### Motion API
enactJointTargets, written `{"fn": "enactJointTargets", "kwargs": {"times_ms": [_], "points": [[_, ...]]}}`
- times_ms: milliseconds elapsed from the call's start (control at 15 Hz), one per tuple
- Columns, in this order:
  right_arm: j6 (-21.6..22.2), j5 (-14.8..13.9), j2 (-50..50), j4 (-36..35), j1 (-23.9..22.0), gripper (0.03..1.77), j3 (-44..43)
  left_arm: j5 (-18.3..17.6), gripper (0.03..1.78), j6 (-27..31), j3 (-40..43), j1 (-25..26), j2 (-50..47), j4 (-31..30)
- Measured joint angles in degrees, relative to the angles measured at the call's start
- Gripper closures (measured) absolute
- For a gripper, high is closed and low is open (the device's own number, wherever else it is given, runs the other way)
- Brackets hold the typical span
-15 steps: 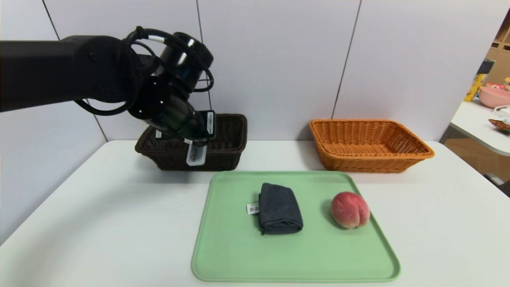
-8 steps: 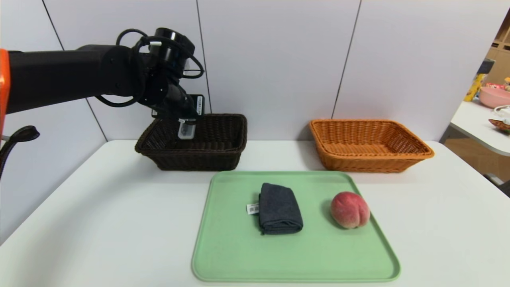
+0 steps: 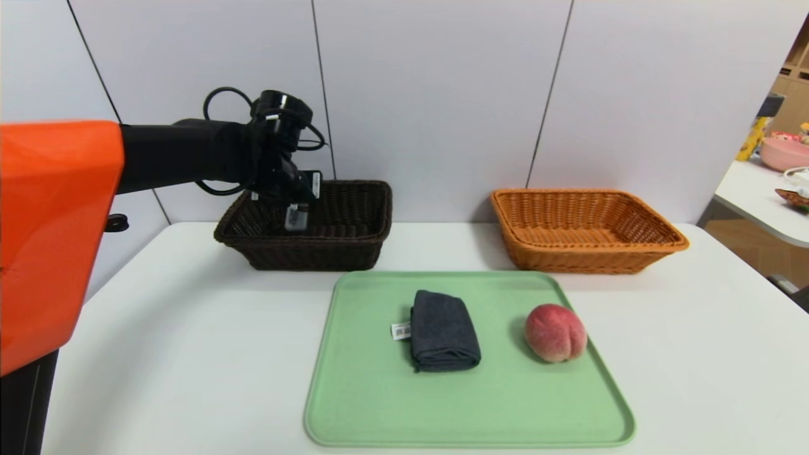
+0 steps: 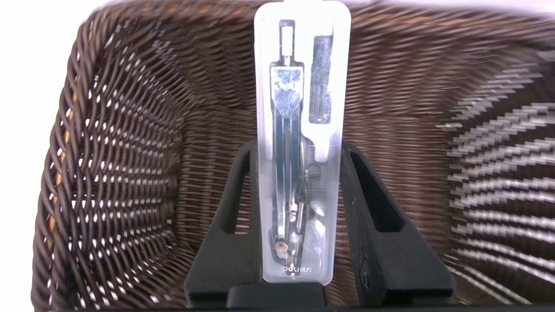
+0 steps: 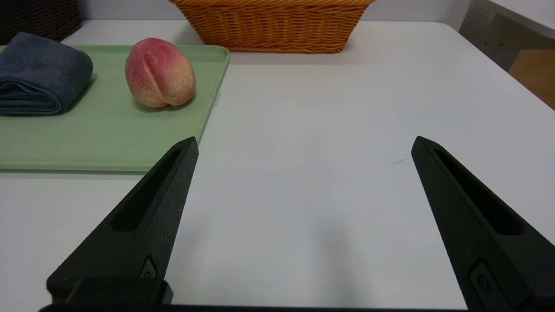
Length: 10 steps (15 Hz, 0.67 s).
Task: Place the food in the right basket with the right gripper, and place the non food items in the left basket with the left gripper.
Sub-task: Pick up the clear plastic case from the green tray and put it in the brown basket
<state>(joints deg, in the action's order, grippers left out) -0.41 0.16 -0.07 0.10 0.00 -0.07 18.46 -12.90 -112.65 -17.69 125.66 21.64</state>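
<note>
My left gripper (image 3: 296,213) hangs over the inside of the dark brown left basket (image 3: 354,253), shut on a clear plastic case (image 4: 302,108) with a metal drawing compass in it. In the left wrist view the black fingers (image 4: 236,203) press both long sides of the case, and the basket's weave (image 4: 108,151) surrounds it. The peach (image 3: 555,332) rests on the right part of the green tray (image 3: 379,404), with a folded dark cloth (image 3: 442,330) to its left. The orange-tan right basket (image 3: 657,243) stands behind the tray. My right gripper (image 5: 304,141) is open low over bare table, with the peach (image 5: 159,73) ahead.
A white table (image 3: 158,354) carries everything, and a grey panelled wall stands just behind both baskets. The cloth has a small white tag (image 3: 401,330). A second table with a pink bowl (image 3: 784,153) stands off to the far right.
The left arm has stretched away from me toward the dark basket. The case has gone from in front of the basket's near wall to over its inside, then dipped slightly.
</note>
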Motion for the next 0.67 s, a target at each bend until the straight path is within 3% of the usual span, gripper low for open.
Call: {"fn": "enactJointTargets", "kwargs": {"times_ms": [333, 533, 667], "points": [[0.00, -0.02, 0.00, 0.00, 0.00, 0.10, 0.00, -0.02, 1.26, -0.30, -0.02, 2.45, 2.65, -0.04], [0.00, 0.00, 0.00, 0.00, 0.00, 0.10, 0.00, -1.78, 1.26, -0.44, -0.02, 2.65, 3.28, -0.23], [0.00, 0.00, 0.00, -0.02, 0.00, 0.10, 0.00, -2.23, 1.07, -0.49, -0.02, 2.67, 3.50, -0.17]]}}
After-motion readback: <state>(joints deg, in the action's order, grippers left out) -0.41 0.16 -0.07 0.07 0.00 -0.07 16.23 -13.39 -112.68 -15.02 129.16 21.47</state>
